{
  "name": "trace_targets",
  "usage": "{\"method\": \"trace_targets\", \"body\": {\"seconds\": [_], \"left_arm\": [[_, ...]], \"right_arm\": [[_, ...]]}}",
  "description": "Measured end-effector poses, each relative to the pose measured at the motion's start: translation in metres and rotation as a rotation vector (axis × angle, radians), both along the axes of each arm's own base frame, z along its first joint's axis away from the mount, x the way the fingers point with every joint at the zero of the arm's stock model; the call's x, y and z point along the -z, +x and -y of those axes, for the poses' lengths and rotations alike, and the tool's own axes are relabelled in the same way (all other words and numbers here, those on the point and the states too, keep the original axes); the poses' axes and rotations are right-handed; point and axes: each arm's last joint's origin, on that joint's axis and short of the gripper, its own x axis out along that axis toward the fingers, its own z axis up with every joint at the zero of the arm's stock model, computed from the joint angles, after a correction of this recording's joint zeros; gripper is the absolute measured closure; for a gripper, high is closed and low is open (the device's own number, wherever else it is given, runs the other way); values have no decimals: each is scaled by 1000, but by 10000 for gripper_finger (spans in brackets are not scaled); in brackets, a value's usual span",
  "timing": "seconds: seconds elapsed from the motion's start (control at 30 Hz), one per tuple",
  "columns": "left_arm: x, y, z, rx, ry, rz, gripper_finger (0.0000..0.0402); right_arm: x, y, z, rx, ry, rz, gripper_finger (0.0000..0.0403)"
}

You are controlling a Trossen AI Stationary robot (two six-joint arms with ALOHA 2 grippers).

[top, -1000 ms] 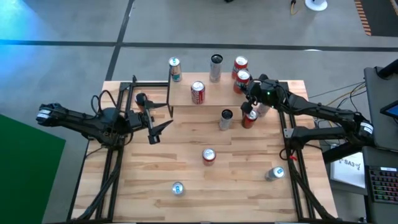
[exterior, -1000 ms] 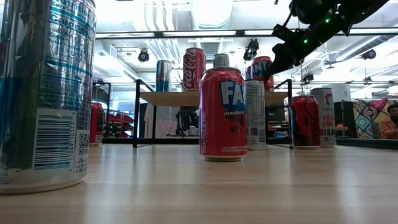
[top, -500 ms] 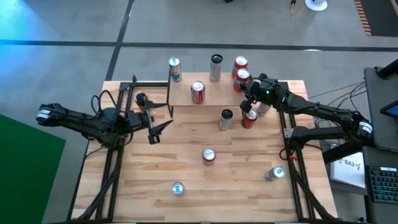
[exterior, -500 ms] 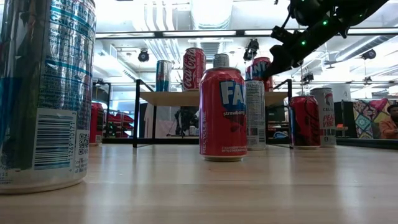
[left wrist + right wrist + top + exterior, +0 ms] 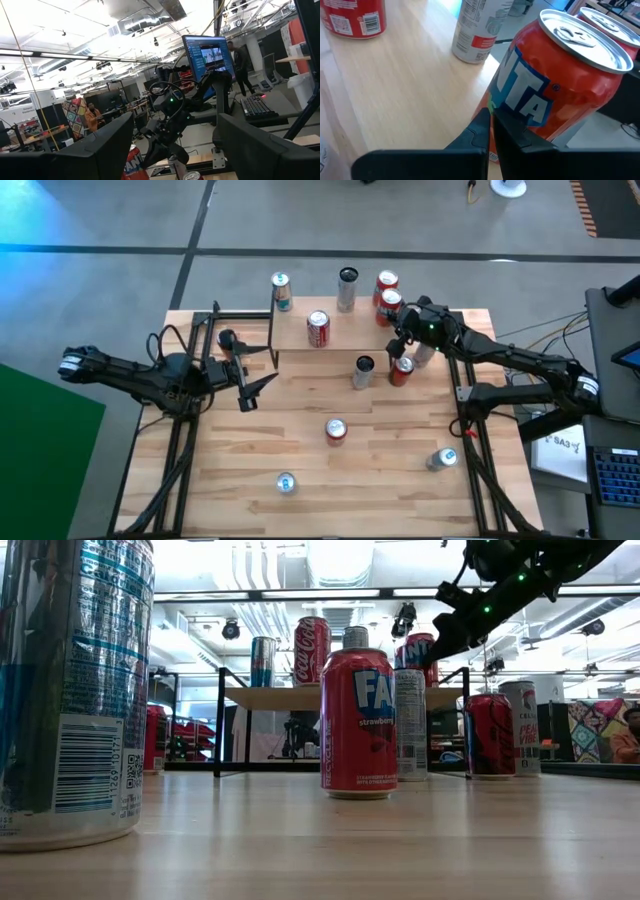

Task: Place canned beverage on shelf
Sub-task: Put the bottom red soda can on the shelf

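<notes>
The shelf stands at the table's far edge. On its plank stand a blue can, a Coke can, a silver can and two red-orange cans at the right end. The nearer of these two is a Fanta can. My right gripper is shut, its tips level with that can's lower side. My left gripper hangs open above the table's left part, with nothing between its fingers. My right gripper's shut fingertips come slanting down from the table's right, close against the lower side of the Fanta can. I cannot tell whether they touch it. The can stands upright on the shelf's plank.
On the tabletop stand a dark can, a red can under my right arm, a Fanta strawberry can and a blue can. Another can is at the near right. A black frame adjoins the shelf's left.
</notes>
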Motion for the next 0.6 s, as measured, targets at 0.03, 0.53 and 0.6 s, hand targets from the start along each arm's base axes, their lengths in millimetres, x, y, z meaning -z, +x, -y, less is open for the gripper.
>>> {"method": "trace_targets", "body": {"seconds": [0.03,0.53,0.6], "left_arm": [[0,0,0,0,0,0,127],[0,0,0,3,-7,2,127],[0,0,0,3,-7,2,127]], "right_arm": [[0,0,0,2,4,4,390],[11,8,5,6,35,-30,390],[13,11,7,2,28,-33,390]]}}
